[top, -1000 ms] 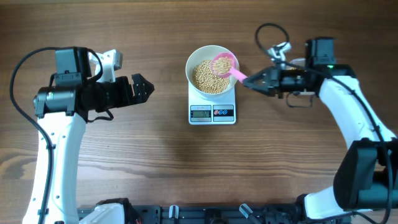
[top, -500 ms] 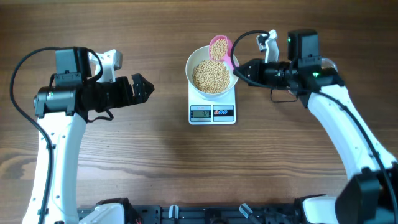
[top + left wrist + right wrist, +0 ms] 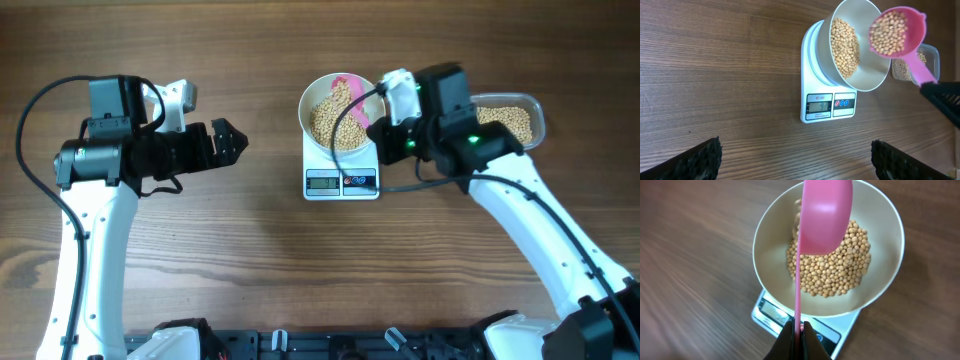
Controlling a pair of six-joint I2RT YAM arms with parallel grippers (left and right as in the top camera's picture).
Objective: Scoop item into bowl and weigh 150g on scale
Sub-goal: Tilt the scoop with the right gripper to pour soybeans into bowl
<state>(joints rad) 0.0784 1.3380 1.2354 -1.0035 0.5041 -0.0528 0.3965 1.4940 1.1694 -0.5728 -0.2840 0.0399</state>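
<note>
The white bowl stands on the small white scale and holds a pile of tan beans. My right gripper is shut on the handle of a pink scoop, which is tipped on its side over the bowl. In the right wrist view the scoop hangs above the bowl, and beans lie below it, some slipping off its left edge. The left wrist view shows the scoop with beans in it. My left gripper is open, well left of the scale.
A clear plastic tub with more beans stands right of the bowl, partly under my right arm. The scale's display faces the front edge. Bare wooden table lies between my left gripper and the scale.
My right arm has swung left and turned, bringing the scoop from the bowl's right rim to over the bowl and tipping it on edge. The tub now shows. The left arm is still.
</note>
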